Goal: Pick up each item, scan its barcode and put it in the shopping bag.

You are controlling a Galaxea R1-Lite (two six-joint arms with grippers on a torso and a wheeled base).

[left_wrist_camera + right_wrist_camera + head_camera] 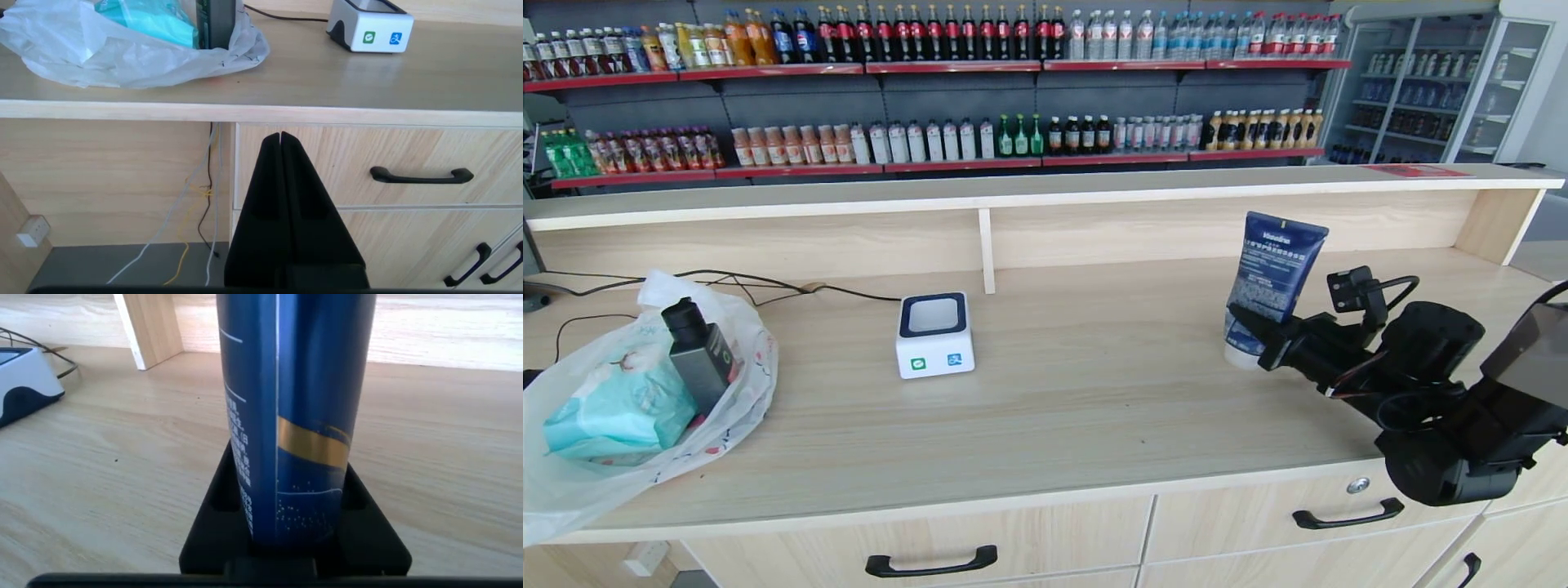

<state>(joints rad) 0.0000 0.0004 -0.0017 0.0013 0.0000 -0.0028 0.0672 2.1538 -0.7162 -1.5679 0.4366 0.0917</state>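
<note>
Right gripper clamped low on the blue tube, which stands cap-down at right of the head frame: lift straight up, present the barcode face squarely to the scanner at centre, then go to the shopping bag at lower left; left gripper closed, empty.

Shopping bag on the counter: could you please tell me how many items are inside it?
2 in the shopping bag: a dark grey bottle leaning at its right side and a teal soft pack to the bottle's left. More may be hidden beneath them.
</note>
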